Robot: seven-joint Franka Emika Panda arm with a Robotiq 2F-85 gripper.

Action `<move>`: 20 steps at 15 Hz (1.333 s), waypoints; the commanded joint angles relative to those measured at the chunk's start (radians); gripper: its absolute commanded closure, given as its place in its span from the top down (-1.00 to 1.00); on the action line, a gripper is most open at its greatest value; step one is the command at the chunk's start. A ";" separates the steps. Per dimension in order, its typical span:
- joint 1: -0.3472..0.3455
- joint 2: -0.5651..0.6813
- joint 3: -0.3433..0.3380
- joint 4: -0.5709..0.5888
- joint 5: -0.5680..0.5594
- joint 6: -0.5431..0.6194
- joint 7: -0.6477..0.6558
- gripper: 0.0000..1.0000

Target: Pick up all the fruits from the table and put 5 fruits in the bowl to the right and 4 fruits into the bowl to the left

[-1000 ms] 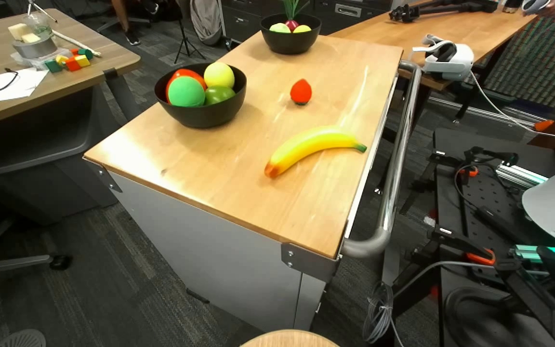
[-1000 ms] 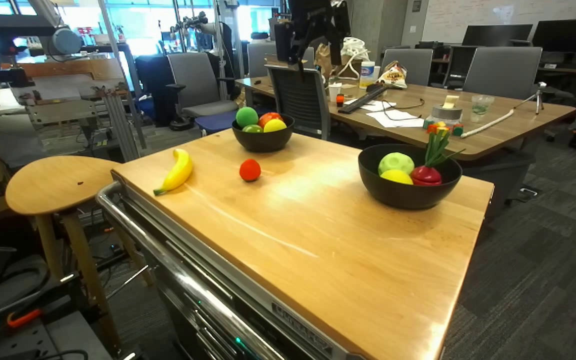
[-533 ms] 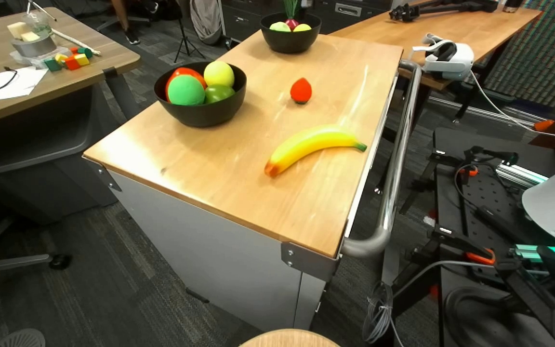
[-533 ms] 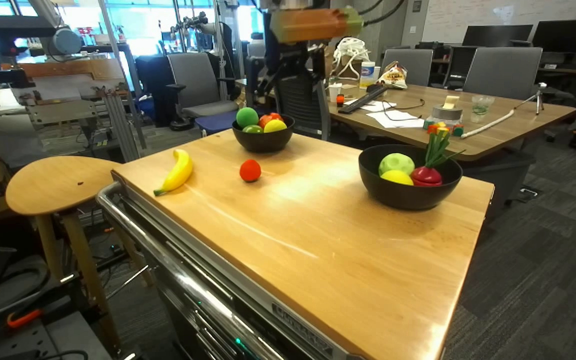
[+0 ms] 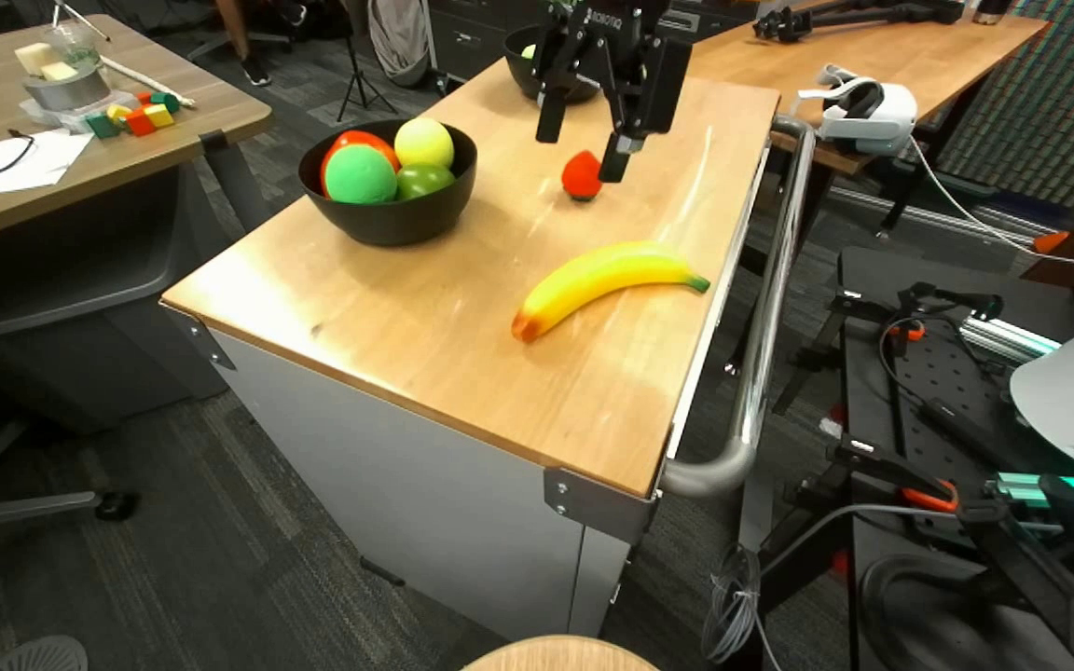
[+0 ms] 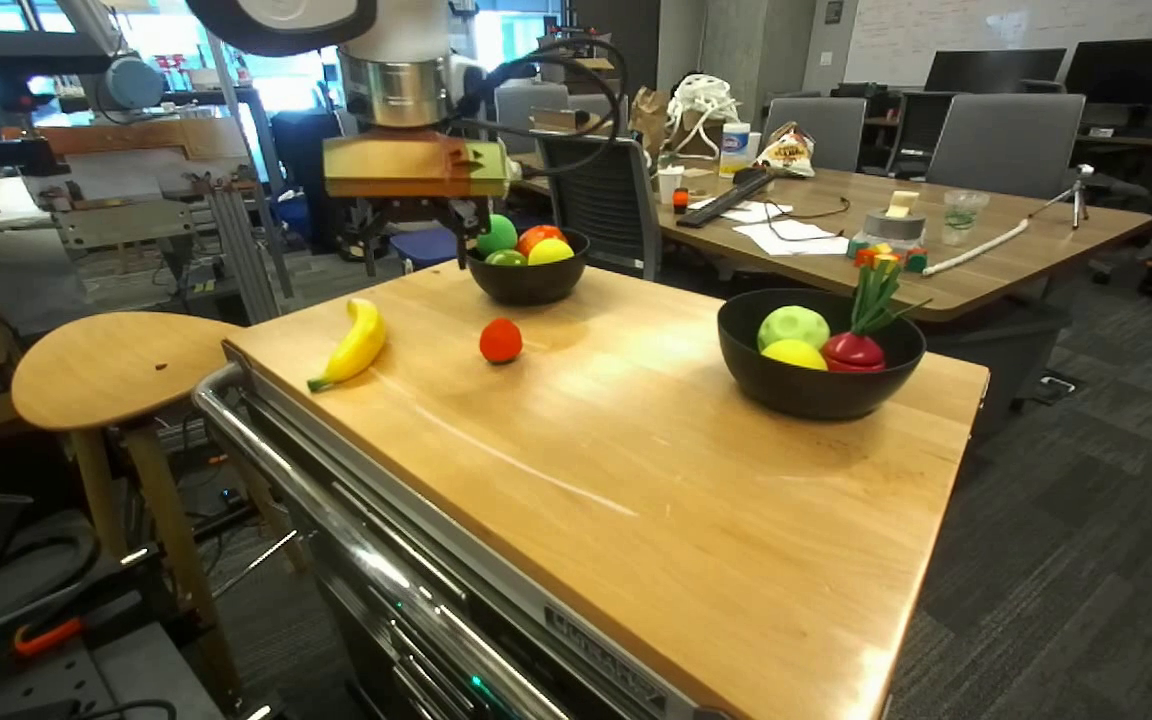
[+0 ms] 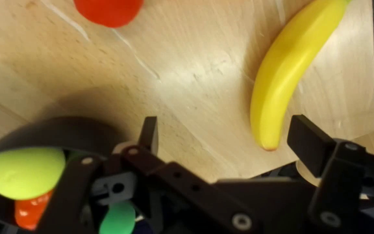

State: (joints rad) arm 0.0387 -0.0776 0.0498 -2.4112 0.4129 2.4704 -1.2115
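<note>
Yellow banana (image 5: 604, 273) and red fruit (image 6: 501, 341) lie on the table (image 6: 696, 560).

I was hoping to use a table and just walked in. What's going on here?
A robot arm seems partway through a sorting job. Its gripper is open and holds nothing, above the table. One bowl shows four pieces, including a round green fruit; the other bowl shows three, including a red onion-like one. The banana and a red fruit lie on the table outside both, so those two are probably next.
</note>
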 commanded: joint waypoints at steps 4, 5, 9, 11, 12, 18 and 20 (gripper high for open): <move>0.116 -0.068 0.022 -0.088 0.031 0.060 0.006 1.00; 0.125 -0.075 0.024 -0.097 0.031 0.060 0.006 1.00; 0.115 -0.044 0.026 -0.115 -0.036 0.103 0.022 1.00; 0.110 -0.022 0.023 -0.122 -0.069 0.115 0.024 1.00; 0.107 -0.008 0.024 -0.126 -0.093 0.124 0.027 1.00; 0.097 0.057 0.031 -0.133 -0.173 0.196 0.036 -0.04; 0.091 0.071 0.031 -0.126 -0.187 0.210 0.040 -0.34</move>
State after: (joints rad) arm 0.1437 -0.0195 0.0739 -2.5444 0.2656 2.6411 -1.1971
